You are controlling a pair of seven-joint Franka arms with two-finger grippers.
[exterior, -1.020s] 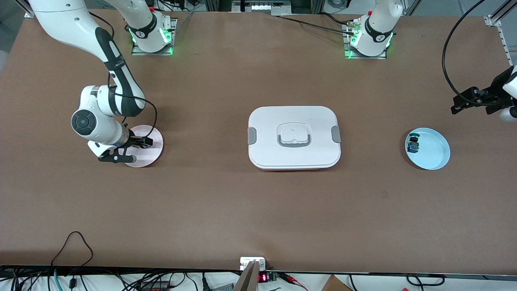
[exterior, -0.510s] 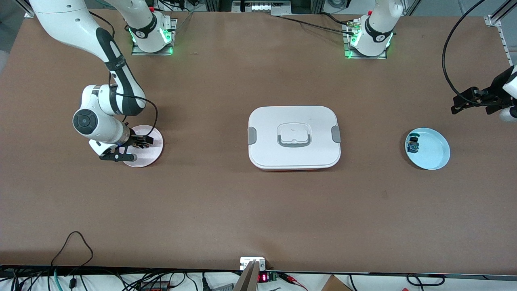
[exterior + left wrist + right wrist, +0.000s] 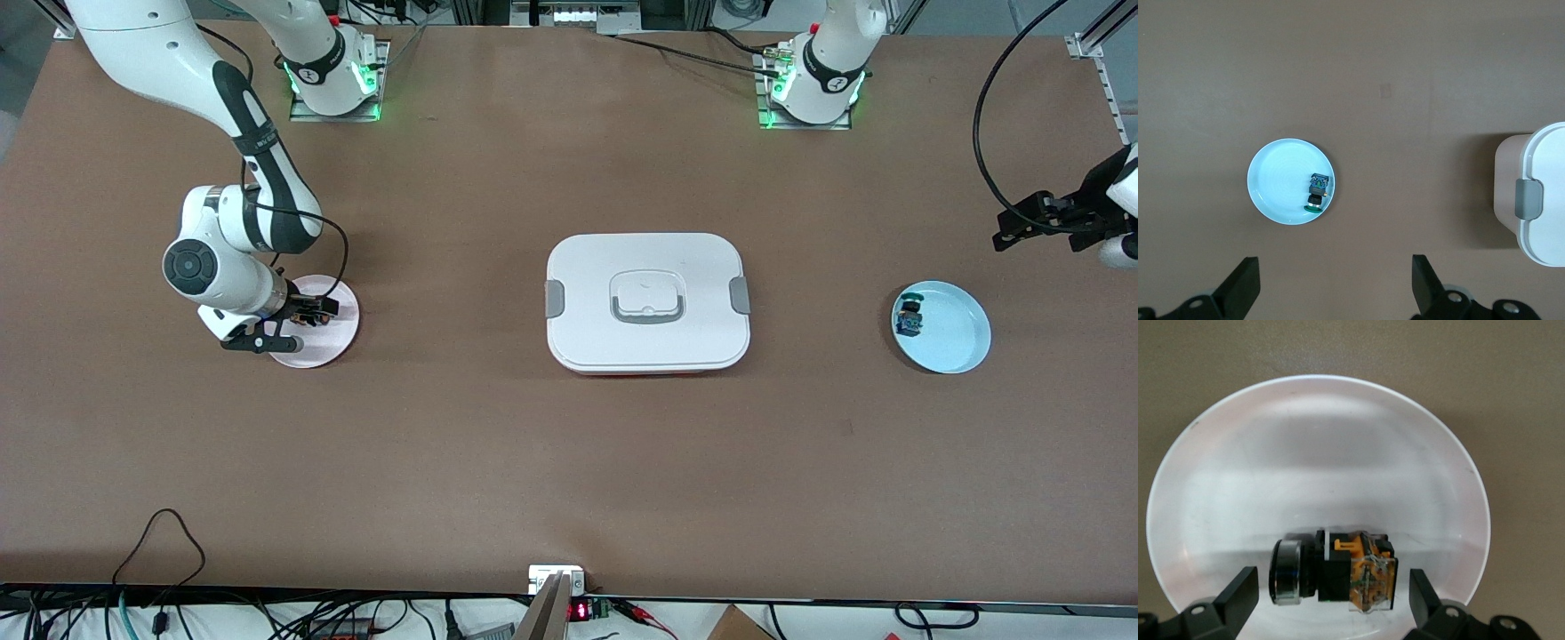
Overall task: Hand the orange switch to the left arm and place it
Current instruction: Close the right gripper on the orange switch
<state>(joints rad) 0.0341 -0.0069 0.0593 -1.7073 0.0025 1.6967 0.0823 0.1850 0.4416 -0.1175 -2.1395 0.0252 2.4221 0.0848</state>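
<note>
The right hand (image 3: 298, 324) hangs low over the pink plate (image 3: 342, 338) at the right arm's end of the bench (image 3: 498, 462), fingers spread wide and holding nothing. In the right wrist view the orange switch (image 3: 1331, 577) lies on its side on the plate, directly between the two open fingers (image 3: 1238, 593), with its round silvery cap toward one finger and its orange block toward the other.

The left hand (image 3: 1022, 222) waits in the air near the left arm's end, also wide open and empty, above bare bench beside the blue plate (image 3: 965, 351). That plate carries a second switch (image 3: 909, 317) with blue-green parts.

The likeliest trouble is the grasp itself. The switch is small and lies near the middle of the plate, so a closing finger could tip the plate or squeeze the rounded cap and send the switch skidding. Fingertips coming down too far would press on the plate instead of closing round the body.

The white box (image 3: 647, 302) sits mid-bench between the two hands. A low, straight carry toward the left hand would run into its lid or handle. The handover probably needs height or a route around it.

A weak pinch could also let the switch drop during the pass. The left hand could also be misled by the blue-green switch lying near it.
</note>
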